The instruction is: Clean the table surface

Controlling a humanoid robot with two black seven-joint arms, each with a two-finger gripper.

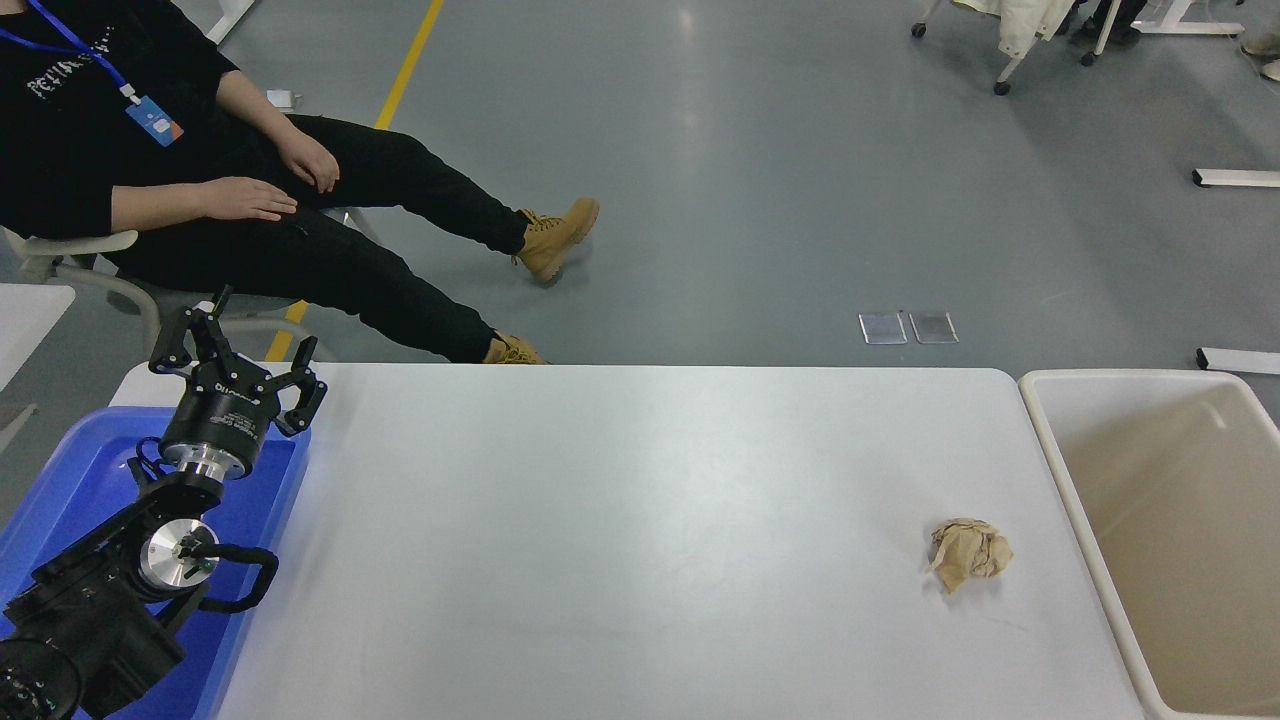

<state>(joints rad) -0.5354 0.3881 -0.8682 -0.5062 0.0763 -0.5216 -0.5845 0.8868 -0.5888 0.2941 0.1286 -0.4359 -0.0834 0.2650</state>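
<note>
White table surface (620, 520) carries one crumpled brown paper ball (968, 553) just beside the beige tub (1045, 440); light, soft, probably pinched across its middle. Left gripper (237, 368), jaws spread, hangs over the blue tray (60, 470).

one paper wad (969, 553), one tub (1060, 470), one tray (70, 470)

Crumpled brown paper (968, 554), beige tub (1090, 560), blue tray (60, 490), seated person (200, 190)
</note>
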